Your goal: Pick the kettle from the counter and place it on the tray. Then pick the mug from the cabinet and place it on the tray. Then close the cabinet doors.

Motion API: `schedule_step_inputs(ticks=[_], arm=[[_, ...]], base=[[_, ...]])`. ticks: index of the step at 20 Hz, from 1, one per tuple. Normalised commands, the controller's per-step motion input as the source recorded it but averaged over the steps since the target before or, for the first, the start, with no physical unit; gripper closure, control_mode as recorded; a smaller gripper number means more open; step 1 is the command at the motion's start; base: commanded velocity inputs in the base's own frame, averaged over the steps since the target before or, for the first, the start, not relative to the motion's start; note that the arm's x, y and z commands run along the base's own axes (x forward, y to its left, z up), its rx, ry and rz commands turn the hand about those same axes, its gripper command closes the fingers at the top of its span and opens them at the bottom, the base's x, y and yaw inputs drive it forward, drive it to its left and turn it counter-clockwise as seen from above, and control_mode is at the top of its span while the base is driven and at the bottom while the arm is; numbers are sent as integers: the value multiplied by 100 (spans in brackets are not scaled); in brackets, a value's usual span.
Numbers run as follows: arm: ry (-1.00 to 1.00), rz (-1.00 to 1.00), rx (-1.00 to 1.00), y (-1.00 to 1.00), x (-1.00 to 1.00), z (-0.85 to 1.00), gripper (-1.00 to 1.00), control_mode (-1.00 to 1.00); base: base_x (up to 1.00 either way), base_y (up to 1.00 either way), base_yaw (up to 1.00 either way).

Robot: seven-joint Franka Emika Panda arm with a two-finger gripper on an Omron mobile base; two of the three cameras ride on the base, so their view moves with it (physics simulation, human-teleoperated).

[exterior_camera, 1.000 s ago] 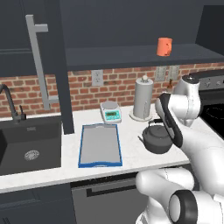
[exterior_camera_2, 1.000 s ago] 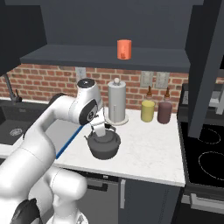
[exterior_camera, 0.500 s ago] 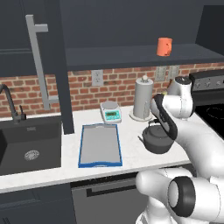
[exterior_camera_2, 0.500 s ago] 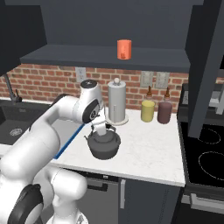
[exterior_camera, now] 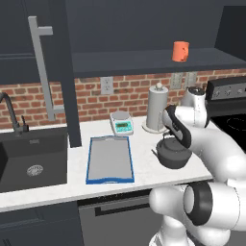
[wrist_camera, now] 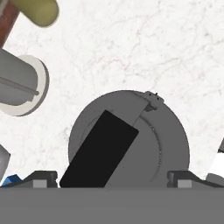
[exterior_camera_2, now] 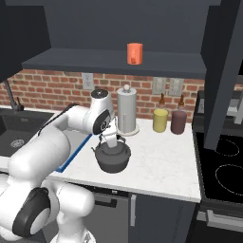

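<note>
The dark kettle [exterior_camera: 173, 153] [exterior_camera_2: 113, 158] stands on the white counter [exterior_camera: 144, 175], right of the blue-rimmed grey tray [exterior_camera: 109, 158]. My gripper [exterior_camera_2: 111, 141] hangs straight above it, down at its arched handle. From the hand camera, the gripper [wrist_camera: 113, 177] is open, its fingertips [wrist_camera: 41, 177] wide apart on either side of the kettle [wrist_camera: 148, 140]. The orange mug [exterior_camera: 180, 51] [exterior_camera_2: 135, 53] sits on the dark shelf of the cabinet [exterior_camera: 144, 61]. Both cabinet doors [exterior_camera: 48, 57] [exterior_camera_2: 228, 66] stand open.
The silver paper-towel cylinder [exterior_camera: 156, 108] [exterior_camera_2: 126, 110] stands just behind the kettle, with a small scale [exterior_camera: 121, 123] to its left. Yellow and dark red jars [exterior_camera_2: 160, 120] [exterior_camera_2: 179, 121] line the brick wall. The black sink [exterior_camera: 29, 161] lies left, the stove [exterior_camera_2: 223, 166] right.
My hand has sunk slightly and edged left over the kettle. The kettle, tray and mug have not moved.
</note>
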Motion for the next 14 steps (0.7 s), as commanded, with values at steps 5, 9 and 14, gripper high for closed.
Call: schedule_step_inputs(ticks=[5, 9, 14], arm=[[0, 0, 0, 7, 25, -23, -100, -100], [0, 0, 0, 0, 9, -31, -100, -100], [0, 0, 0, 0, 8, -27, -100, -100]], base=[[0, 0, 0], [0, 0, 0], [0, 0, 0]])
